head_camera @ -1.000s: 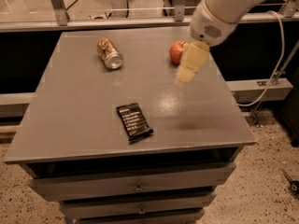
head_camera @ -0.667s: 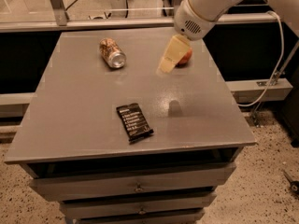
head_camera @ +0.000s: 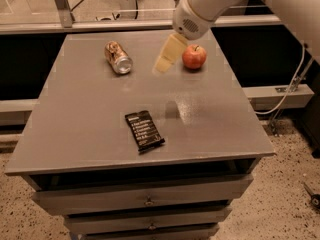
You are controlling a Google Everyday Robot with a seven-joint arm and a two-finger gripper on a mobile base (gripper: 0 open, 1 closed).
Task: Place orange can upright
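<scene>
orange can [head_camera: 118,57] on its side, gripper [head_camera: 163,64] hovering between it and apple [head_camera: 194,57], open or closed unclear

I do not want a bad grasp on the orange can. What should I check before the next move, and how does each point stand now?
1. Orange can in plain view on the table: ok.
2. Can standing upright: not ok, it lies on its side.
3. Gripper above the can: not ok, it hangs between the can and the red apple.
4. Room around the can: ok, the apple and the black packet lie apart from it.
</scene>
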